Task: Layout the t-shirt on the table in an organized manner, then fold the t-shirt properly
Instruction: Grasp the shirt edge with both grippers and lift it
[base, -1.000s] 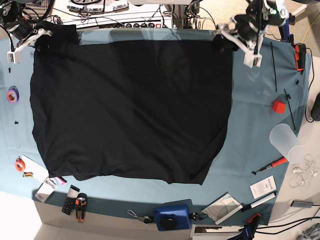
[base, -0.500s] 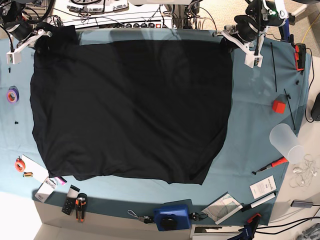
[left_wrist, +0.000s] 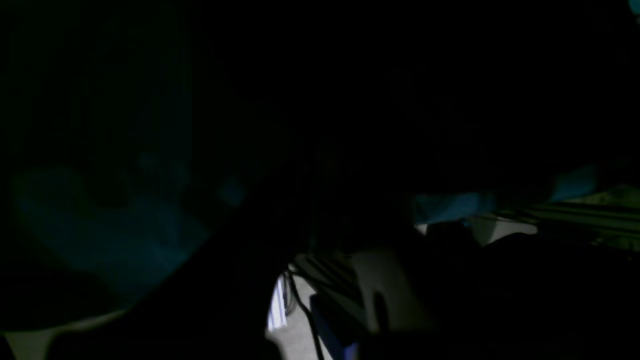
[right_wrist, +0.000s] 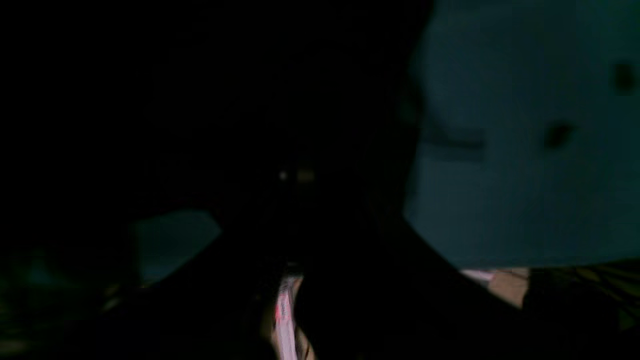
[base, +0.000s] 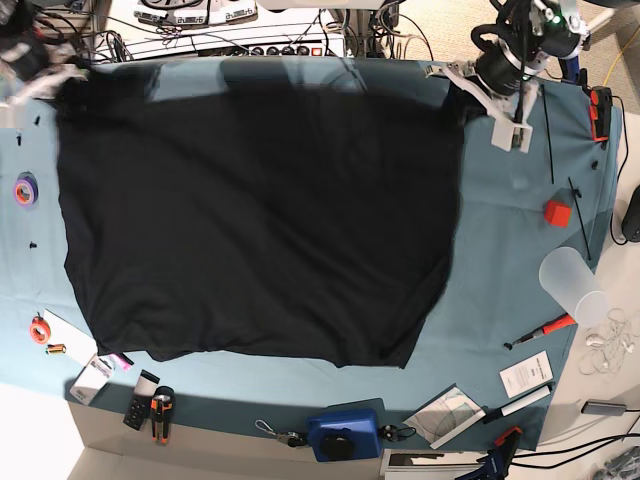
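A wide table (base: 500, 300) draped in teal-blue cloth fills the overhead view. Spread flat across most of it lies a large black t-shirt (base: 260, 220), plain side up, its near hem running toward the front edge of the table.

At the shirt's far corner on the overhead view's right, the left gripper (base: 462, 92) has its jaws together, pinching the fabric at that corner. At the far corner on the view's left, the right gripper (base: 60, 80) is blurred but appears likewise clamped on the shirt's corner, with the cloth drawn toward it. Both wrist cameras show almost nothing but darkness, with black fabric close to the lens and patches of teal cloth beside it.

Smaller items sit around the table's margins, well clear of the shirt. Below the left gripper, toward the table's front, stands a translucent plastic cup (base: 570, 285), and between them a small red cube (base: 557, 212). A blue box (base: 343, 432) sits at the front edge. Below the right gripper lies a purple tape roll (base: 25, 189).
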